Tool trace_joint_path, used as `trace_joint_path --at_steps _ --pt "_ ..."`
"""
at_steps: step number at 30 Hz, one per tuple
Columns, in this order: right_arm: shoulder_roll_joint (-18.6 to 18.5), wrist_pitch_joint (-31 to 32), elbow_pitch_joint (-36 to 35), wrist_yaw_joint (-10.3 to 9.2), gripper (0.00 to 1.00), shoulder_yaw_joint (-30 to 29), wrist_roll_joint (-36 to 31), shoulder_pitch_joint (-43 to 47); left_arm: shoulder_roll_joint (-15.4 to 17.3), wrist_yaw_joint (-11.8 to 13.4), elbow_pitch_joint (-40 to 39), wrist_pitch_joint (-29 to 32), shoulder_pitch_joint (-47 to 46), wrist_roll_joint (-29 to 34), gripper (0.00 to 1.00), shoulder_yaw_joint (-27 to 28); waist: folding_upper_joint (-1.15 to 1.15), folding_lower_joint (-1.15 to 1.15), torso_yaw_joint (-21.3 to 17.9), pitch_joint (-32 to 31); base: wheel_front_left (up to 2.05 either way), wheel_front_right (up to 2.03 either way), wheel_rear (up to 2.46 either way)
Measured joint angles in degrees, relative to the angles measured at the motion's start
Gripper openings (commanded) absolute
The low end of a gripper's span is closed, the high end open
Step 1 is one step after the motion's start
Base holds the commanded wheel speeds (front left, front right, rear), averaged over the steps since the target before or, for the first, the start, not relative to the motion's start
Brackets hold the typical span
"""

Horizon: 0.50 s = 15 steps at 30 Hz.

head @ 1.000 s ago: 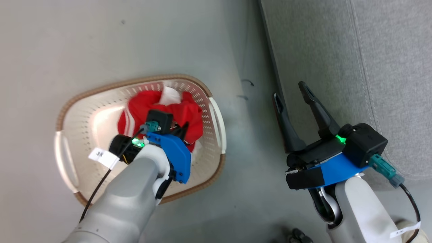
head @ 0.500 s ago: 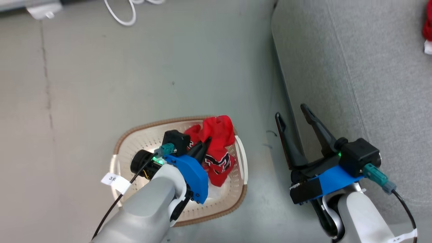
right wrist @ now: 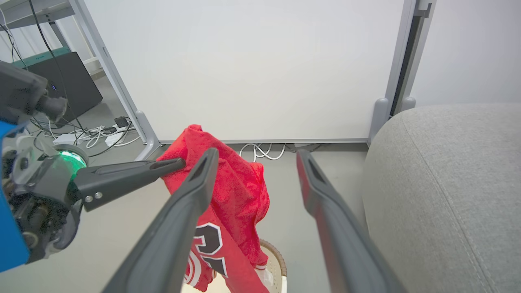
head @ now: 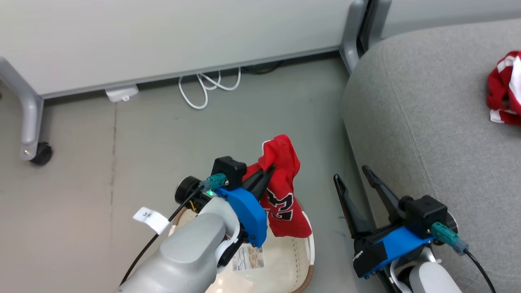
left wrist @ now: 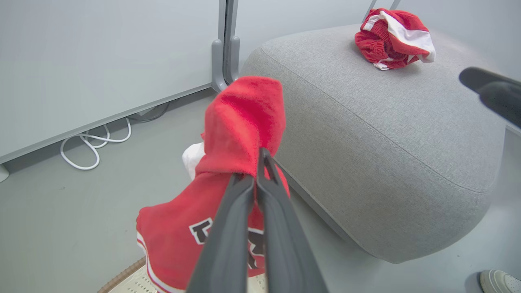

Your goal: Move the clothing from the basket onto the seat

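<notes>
My left gripper (head: 268, 170) is shut on a red jersey (head: 283, 191) with black-and-white lettering, which hangs from it above the cream basket (head: 281, 264). The left wrist view shows the closed fingers (left wrist: 260, 187) pinching the jersey (left wrist: 240, 122), the basket rim (left wrist: 122, 276) below. A second red and white garment (head: 504, 87) lies bunched on the grey seat (head: 427, 122), also seen as the garment (left wrist: 392, 38) on the seat (left wrist: 386, 134). My right gripper (head: 351, 175) stands open and empty beside the seat's edge, its fingers (right wrist: 191, 195) framing the hanging jersey (right wrist: 228, 191).
A white partition wall (head: 163, 36) on grey legs with a caster (head: 40, 154) stands behind. White cables (head: 203, 87) lie on the floor beneath it. A paper label (head: 248, 257) lies in the basket bottom. A shoe tip (left wrist: 498, 280) shows at the floor's lower right.
My left gripper has lifted the red jersey up out of the basket. The head camera has tilted up, bringing the wall and the garment on the seat into view. The right gripper stays open.
</notes>
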Motion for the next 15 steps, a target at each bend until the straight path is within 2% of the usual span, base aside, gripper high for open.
trace_joint_path --at_steps 15 --pt "0.0 1.8 0.2 0.00 1.00 1.0 0.7 3.8 -0.7 0.0 -4.4 0.6 -6.9 -0.7 0.00 -3.6 0.00 0.01 2.2 -7.9 0.00 0.00 0.00"
